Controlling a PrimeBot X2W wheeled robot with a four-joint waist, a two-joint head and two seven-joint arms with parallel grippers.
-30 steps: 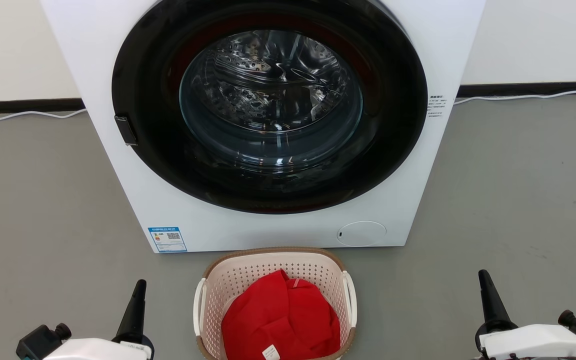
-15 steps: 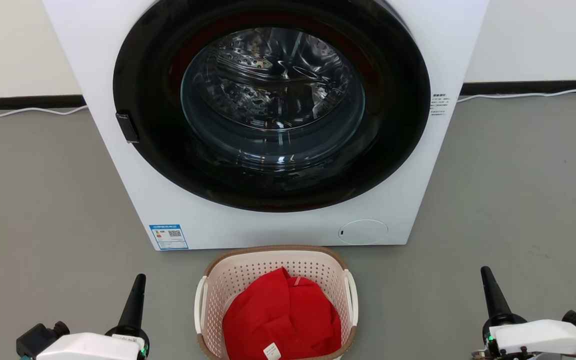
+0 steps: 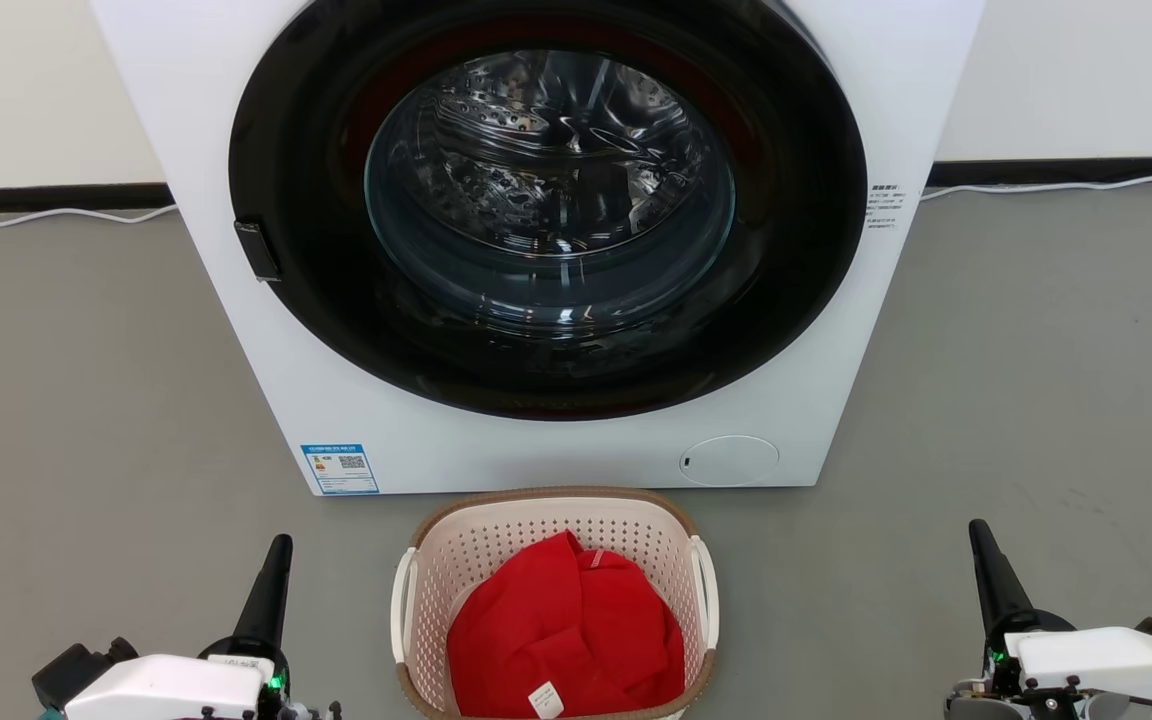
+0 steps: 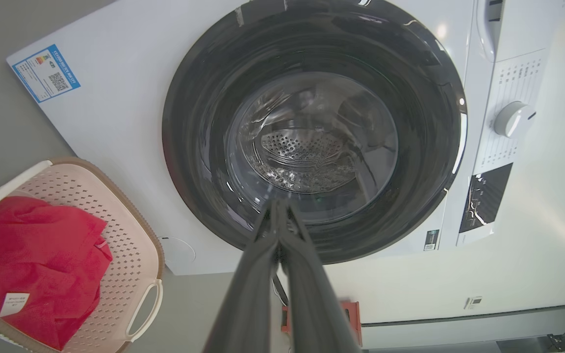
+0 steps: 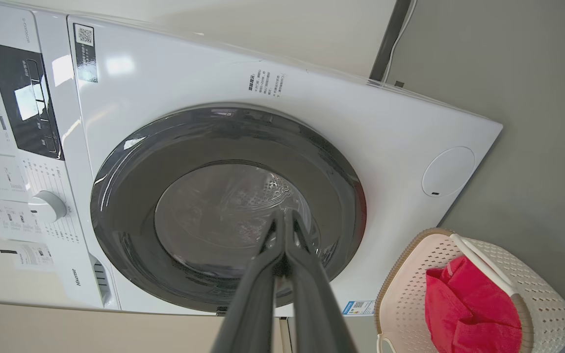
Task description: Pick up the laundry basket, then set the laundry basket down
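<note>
The small cream plastic laundry basket (image 3: 496, 540) with perforated walls and a brown woven-look rim sits upright on the grey floor (image 3: 86, 400), mouth up, at the bottom centre of my head view. As far as I can judge, its long axis runs from left to right, with one long side facing the washer. The near side is cut off by the frame edge, so I can't be certain of that. The two white loop handles (image 3: 403, 610) lie on its left and right sides. A crumpled red cloth (image 3: 566, 625) with a small white tag fills most of the inside.

Just beyond the basket's far side stands the white front-loading washing machine (image 3: 536, 460). Its big round black-framed glass door (image 3: 551, 200) is closed. I can't tell whether the rim touches the machine's base. A blue label (image 3: 339, 468) is at the machine's lower left, and a round white cover (image 3: 729, 460) at its lower right.

My left gripper (image 3: 279, 548) is off the basket's left side and my right gripper (image 3: 978, 535) well off its right side. Both point toward the washer and neither touches anything.

In the left wrist view the left gripper's (image 4: 277, 208) fingers are pressed together, with the basket (image 4: 125, 245) low at the left. In the right wrist view the right gripper's (image 5: 282, 215) fingers also meet at the tips, with the basket (image 5: 542, 294) at the lower right.
</note>
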